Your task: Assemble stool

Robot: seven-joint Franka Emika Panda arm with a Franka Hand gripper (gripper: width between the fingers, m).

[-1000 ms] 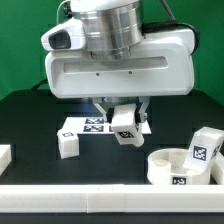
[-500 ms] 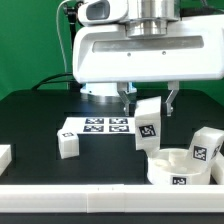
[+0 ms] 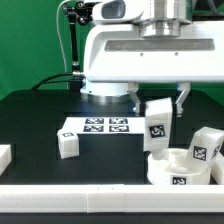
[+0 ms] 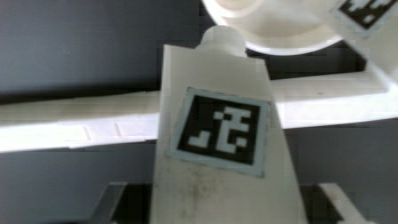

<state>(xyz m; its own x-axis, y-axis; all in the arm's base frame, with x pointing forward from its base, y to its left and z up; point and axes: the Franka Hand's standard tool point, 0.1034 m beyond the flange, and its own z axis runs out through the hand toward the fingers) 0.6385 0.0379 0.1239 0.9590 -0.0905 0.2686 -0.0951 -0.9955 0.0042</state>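
My gripper (image 3: 158,104) is shut on a white stool leg (image 3: 157,122) that hangs in the air, tilted, its tag facing the camera. It hovers just over the near-left rim of the round white seat (image 3: 178,168), which lies at the exterior view's right. In the wrist view the held leg (image 4: 214,130) fills the middle, its peg end pointing at the seat (image 4: 285,28). A second leg (image 3: 205,147) stands at the seat's far right side. A third leg (image 3: 67,143) lies on the black table left of the marker board.
The marker board (image 3: 98,126) lies flat at the table's centre. A plain white block (image 3: 4,156) sits at the exterior view's far left edge. A white rail (image 3: 70,194) runs along the table's front.
The gripper has carried the leg toward the exterior view's right, from above the marker board to above the seat's rim. The leg has turned more upright.
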